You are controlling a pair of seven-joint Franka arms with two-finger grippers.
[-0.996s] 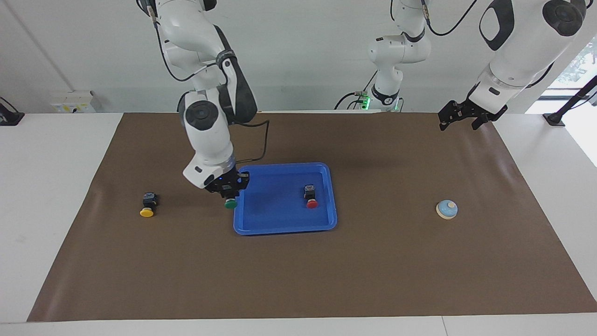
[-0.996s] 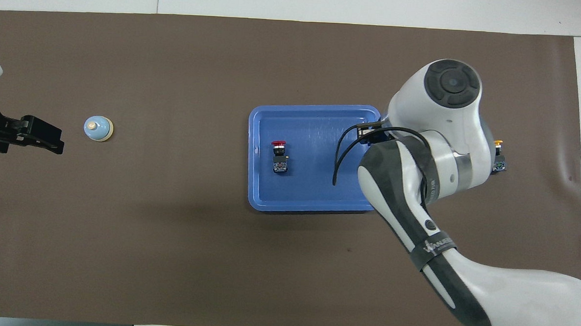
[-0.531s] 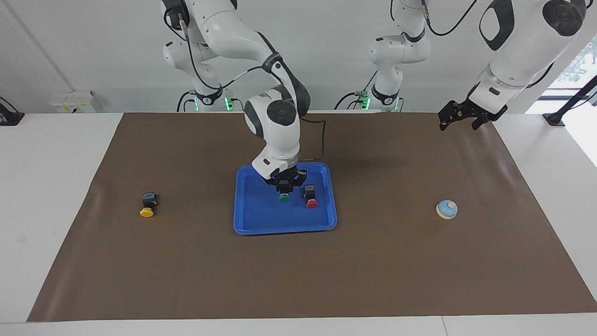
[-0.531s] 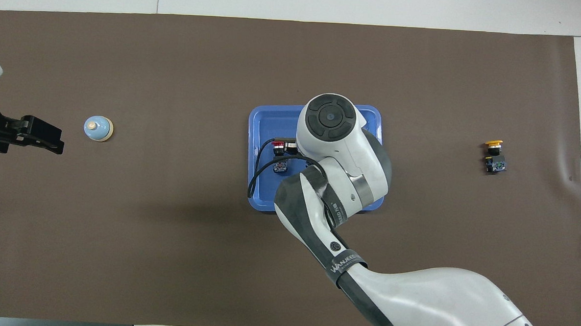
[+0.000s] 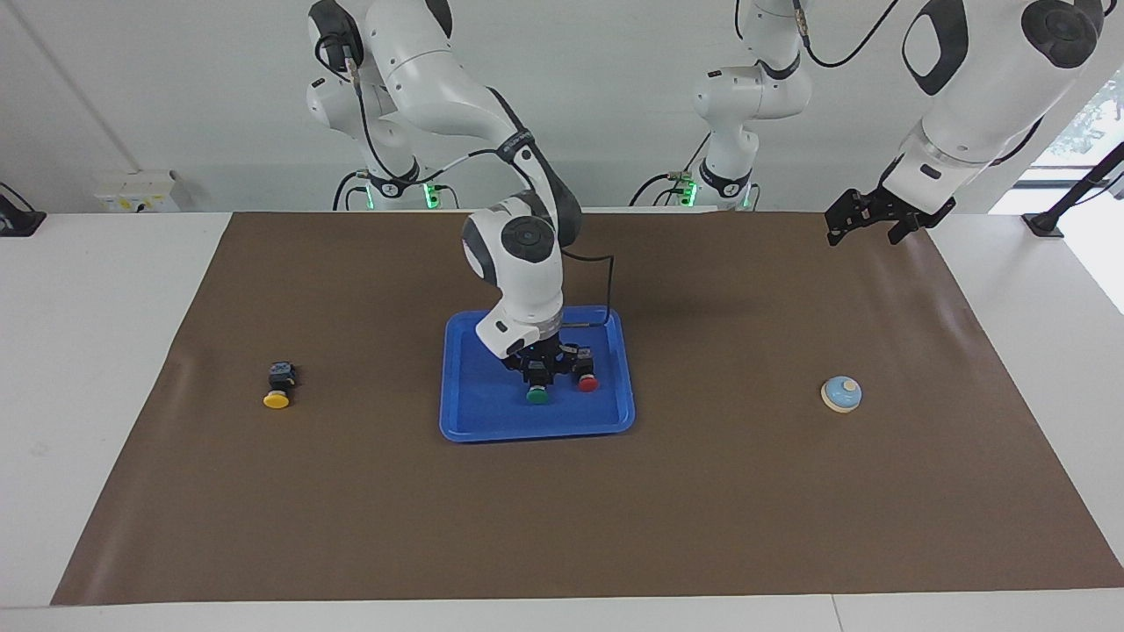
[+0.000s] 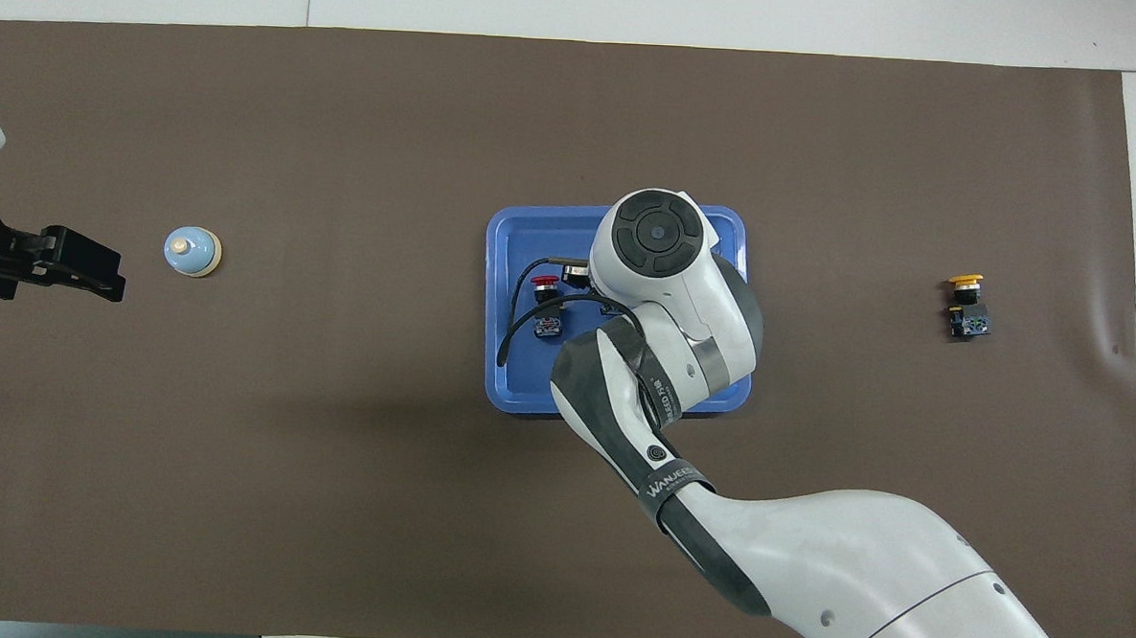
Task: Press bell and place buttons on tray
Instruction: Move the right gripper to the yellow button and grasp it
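Observation:
My right gripper [image 5: 537, 376] is low inside the blue tray [image 5: 474, 412], shut on the green button [image 5: 537, 395], whose cap points away from the robots. Beside it in the tray lies the red button [image 5: 587, 383] [image 6: 545, 282]. In the overhead view my right arm covers the green button and much of the tray [image 6: 508, 374]. The yellow button [image 5: 277, 399] [image 6: 964, 280] lies on the mat toward the right arm's end. The bell [image 5: 841, 394] [image 6: 190, 251] stands toward the left arm's end. My left gripper [image 5: 862, 226] [image 6: 91, 274] hangs open and waits in the air near the mat's edge.
A brown mat [image 5: 562, 509] covers most of the white table. A black cable loops from my right wrist over the tray. Wall sockets and other arm bases stand along the robots' edge of the table.
My right gripper carried the green button from the tray's rim to its middle and came down beside the red button. The left arm stayed still.

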